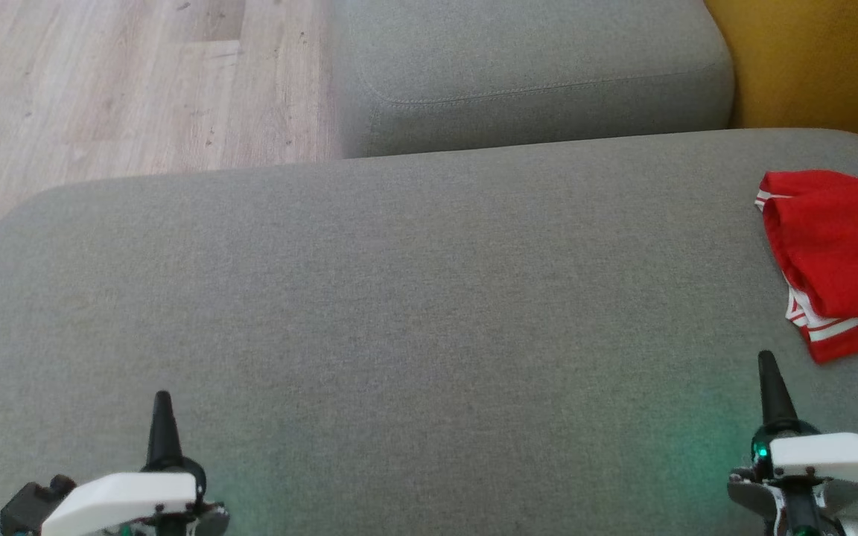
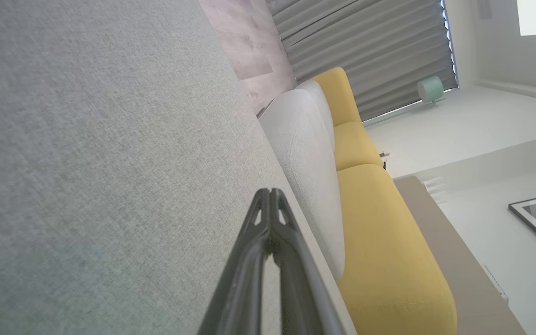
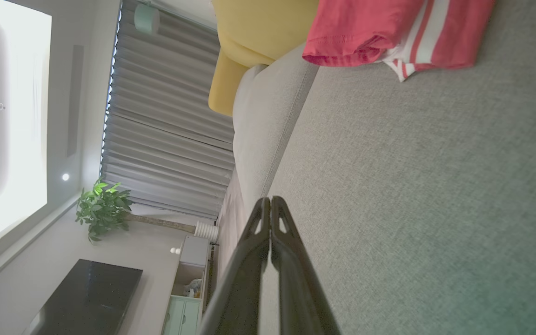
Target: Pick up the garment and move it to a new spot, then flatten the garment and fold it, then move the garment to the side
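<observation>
A red garment (image 1: pixel 842 253) with white stripes lies folded at the right edge of the grey sofa seat (image 1: pixel 399 298). The right wrist view shows the same garment (image 3: pixel 389 32) at the top, well ahead of the fingertips. My right gripper (image 1: pixel 768 365) hovers shut over the seat, a short way in front of the garment and not touching it; its tips (image 3: pixel 270 201) meet with nothing between them. My left gripper (image 1: pixel 163 398) is shut and empty over the seat at the lower left, its fingers (image 2: pixel 269 191) pressed together.
A second grey cushion (image 1: pixel 533 74) lies beyond the seat, with a yellow sofa section (image 1: pixel 816 59) at the far right. Wood floor (image 1: pixel 101 82) runs along the upper left. The wrist views show curtains, a plant and a dark screen across the room.
</observation>
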